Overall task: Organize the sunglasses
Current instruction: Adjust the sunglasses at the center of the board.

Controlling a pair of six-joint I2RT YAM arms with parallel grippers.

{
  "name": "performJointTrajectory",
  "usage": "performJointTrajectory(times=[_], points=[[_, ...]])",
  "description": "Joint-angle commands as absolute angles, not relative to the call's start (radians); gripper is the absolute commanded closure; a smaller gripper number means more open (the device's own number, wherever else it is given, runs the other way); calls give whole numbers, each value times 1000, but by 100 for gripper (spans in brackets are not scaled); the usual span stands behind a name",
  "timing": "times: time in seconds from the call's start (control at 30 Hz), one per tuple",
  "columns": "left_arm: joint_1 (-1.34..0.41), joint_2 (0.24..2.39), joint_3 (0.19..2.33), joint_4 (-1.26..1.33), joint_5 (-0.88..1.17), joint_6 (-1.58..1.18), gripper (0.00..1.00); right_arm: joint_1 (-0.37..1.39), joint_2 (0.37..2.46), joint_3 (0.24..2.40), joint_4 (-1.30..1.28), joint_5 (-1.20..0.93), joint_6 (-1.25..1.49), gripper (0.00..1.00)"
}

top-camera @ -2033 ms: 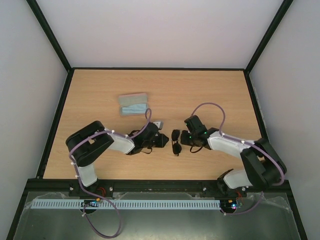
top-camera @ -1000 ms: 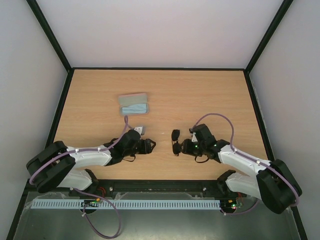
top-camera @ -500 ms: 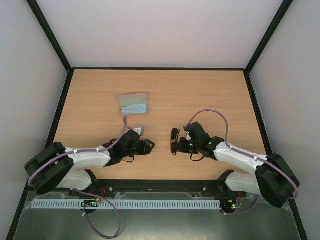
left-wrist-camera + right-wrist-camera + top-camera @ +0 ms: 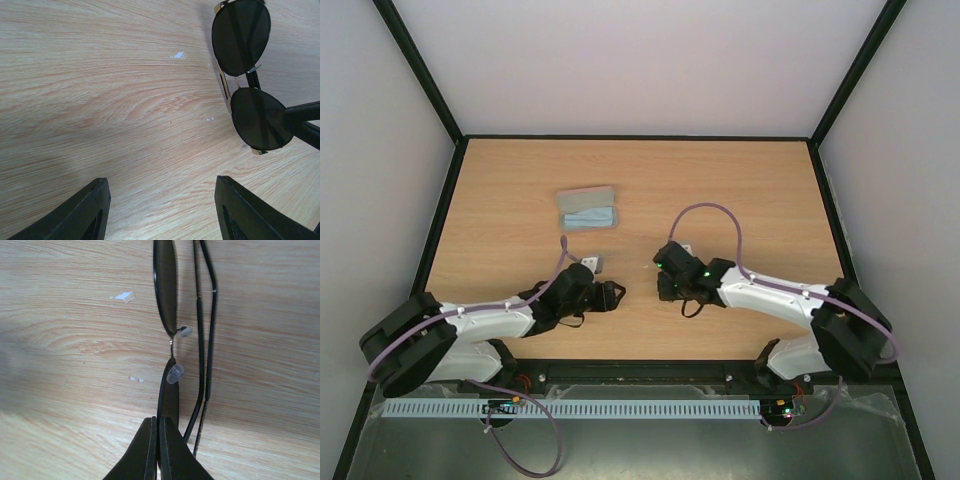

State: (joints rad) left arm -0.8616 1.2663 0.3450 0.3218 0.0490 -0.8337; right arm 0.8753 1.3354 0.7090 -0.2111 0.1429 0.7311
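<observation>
Right gripper (image 4: 157, 440) pinched on one lens of sunglasses (image 4: 166, 290) | left gripper (image 4: 161, 189) jaws wide, empty | case (image 4: 587, 208) well apart at 11 o'clock | I judge stowing not yet done.

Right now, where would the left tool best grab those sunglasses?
Probably the free lens of the sunglasses, pinched across its thin rim from the side where the left tool waits open; the right tool already clamps the other lens.

The light wooden table (image 4: 750, 180) carries an oblong case (image 4: 587, 197) at ten o'clock from its middle, a light blue cloth (image 4: 590, 219) touching the case's near side, and the sunglasses (image 4: 260, 119) standing lens-upright near the middle.
</observation>
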Motion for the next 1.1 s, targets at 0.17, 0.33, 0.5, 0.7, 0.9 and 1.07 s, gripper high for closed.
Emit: performJointTrajectory(times=[0.17, 0.33, 0.5, 0.7, 0.9, 1.07], points=[[-836, 1152, 302, 265, 40, -816, 40, 1040, 1587, 1012, -613, 525, 778, 98], [-825, 1095, 278, 230, 31, -815, 39, 1100, 1741, 1128, -688, 577, 810, 96], [-813, 1025, 255, 189, 20, -814, 39, 1137, 1868, 1206, -727, 589, 828, 88], [-791, 943, 239, 127, 18, -812, 38, 1150, 1813, 1192, -635, 465, 785, 67], [-779, 888, 249, 75, 7, -806, 37, 1142, 1584, 1179, -591, 368, 718, 58], [-755, 898, 253, 83, 18, -802, 36, 943, 1456, 1073, -539, 273, 613, 61]])
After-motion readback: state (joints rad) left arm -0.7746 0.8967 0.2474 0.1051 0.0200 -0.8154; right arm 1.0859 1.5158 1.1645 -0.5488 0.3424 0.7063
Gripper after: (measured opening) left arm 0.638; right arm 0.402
